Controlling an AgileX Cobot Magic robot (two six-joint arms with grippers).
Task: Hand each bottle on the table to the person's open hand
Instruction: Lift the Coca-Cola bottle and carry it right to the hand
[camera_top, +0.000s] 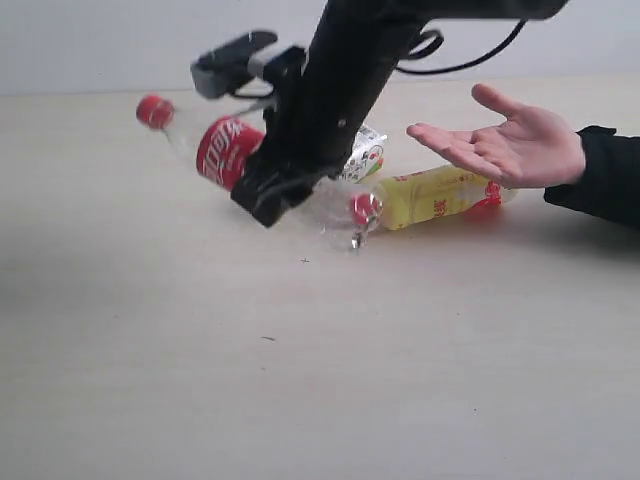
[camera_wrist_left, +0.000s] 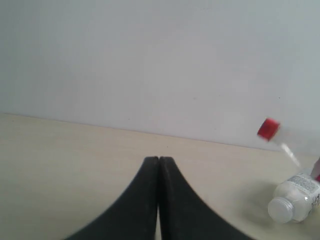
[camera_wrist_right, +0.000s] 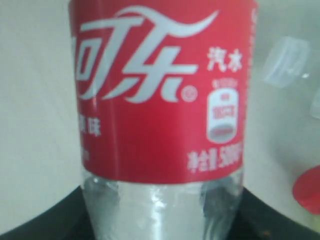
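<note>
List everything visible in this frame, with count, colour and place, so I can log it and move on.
clear bottle: 1, red cap and red label, tilted, left of centre, held in the right gripper
yellow bottle: 1, red cap, lying on the table just below the hand in the exterior view
labelled bottle: 1 certain, white and green label, mostly hidden behind the right arm; cannot tell if there are more
table: 1, pale beige, foreground
wall: 1, pale grey, behind the table
person's open hand: 1, bare, palm up, at right, with black sleeve
right gripper: 1, black, shut on the clear bottle
left gripper: 1, black, shut, empty, seen only in its wrist view
</note>
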